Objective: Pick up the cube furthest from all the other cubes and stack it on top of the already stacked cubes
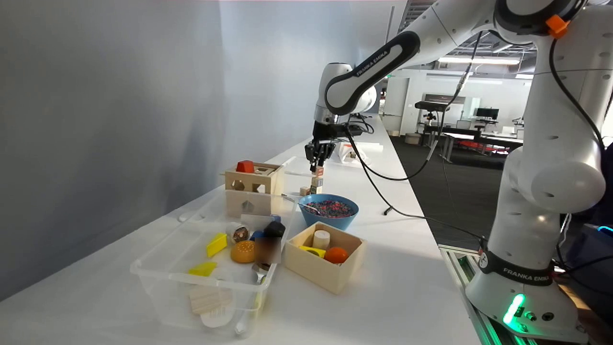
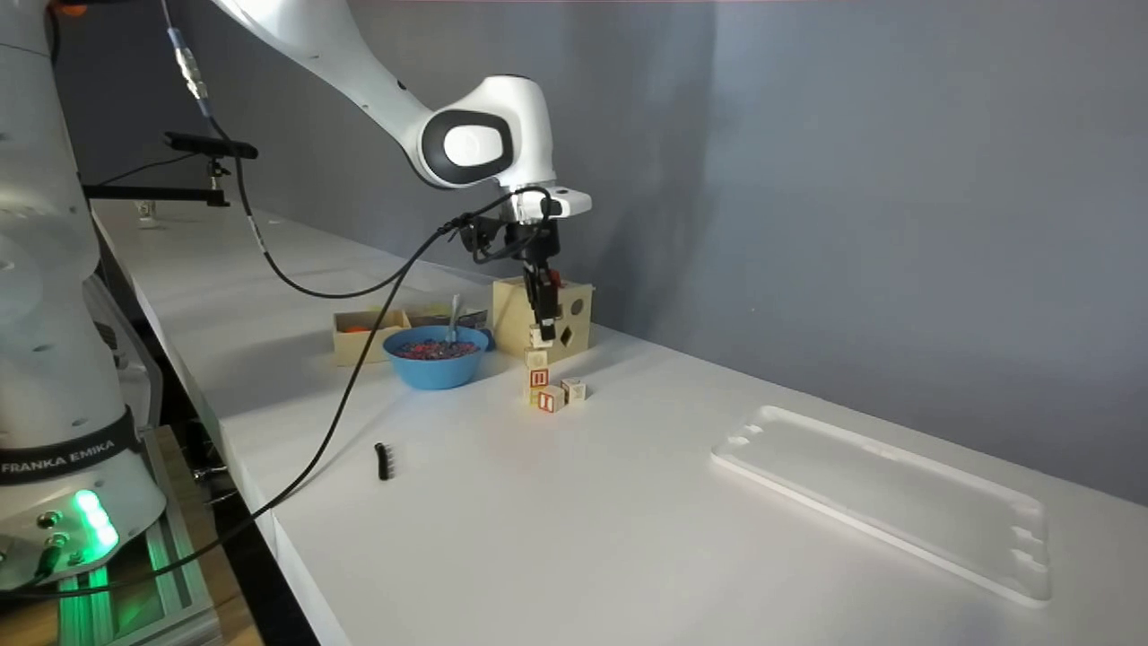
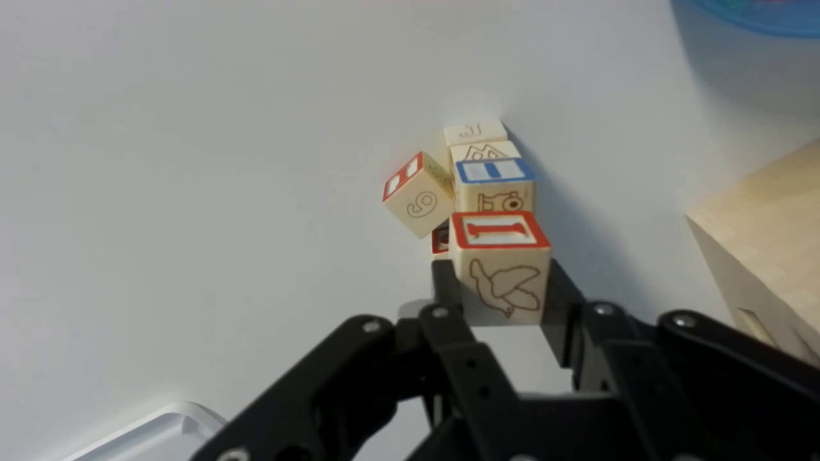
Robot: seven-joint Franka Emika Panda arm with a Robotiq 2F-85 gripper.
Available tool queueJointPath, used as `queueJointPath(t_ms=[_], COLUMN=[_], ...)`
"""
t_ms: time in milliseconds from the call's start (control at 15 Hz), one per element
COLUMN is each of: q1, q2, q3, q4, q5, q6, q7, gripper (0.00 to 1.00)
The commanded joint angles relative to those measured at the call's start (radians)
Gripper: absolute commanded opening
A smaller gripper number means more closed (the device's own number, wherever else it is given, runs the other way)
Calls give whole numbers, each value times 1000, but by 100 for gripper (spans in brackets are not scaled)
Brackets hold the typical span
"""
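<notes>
My gripper [image 3: 503, 296] is shut on a wooden letter cube [image 3: 506, 282] with a red-edged face and a bird drawing. In both exterior views the held cube [image 1: 318, 171] [image 2: 539, 337] is right above a short stack of cubes [image 1: 317, 182] [image 2: 537, 377]. I cannot tell whether it touches the stack. In the wrist view the stack's top cube [image 3: 493, 180] has a blue-edged face and lies partly behind the held cube. A loose cube [image 3: 421, 195] marked with a 6 sits beside the stack's base. Another loose cube [image 3: 440, 239] is mostly hidden there; it shows in an exterior view [image 2: 574, 389].
A blue bowl [image 1: 330, 221] [image 2: 432, 370] with a spoon and a wooden shape box [image 1: 254, 184] [image 2: 583, 334] stand close to the stack. A wooden tray box [image 1: 316, 273], a clear bin [image 1: 158, 282], a white lid [image 2: 879, 511] and a black clip [image 2: 384, 461] are on the table.
</notes>
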Motion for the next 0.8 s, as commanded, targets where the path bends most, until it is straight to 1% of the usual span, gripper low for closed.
queueJointPath(t_ms=[0, 733], q1=[5, 8], q2=[-9, -29], q3=[-4, -3], q4=[-2, -25], q5=[-33, -43], q6=[-2, 1], q7=[24, 18], gripper=[9, 9])
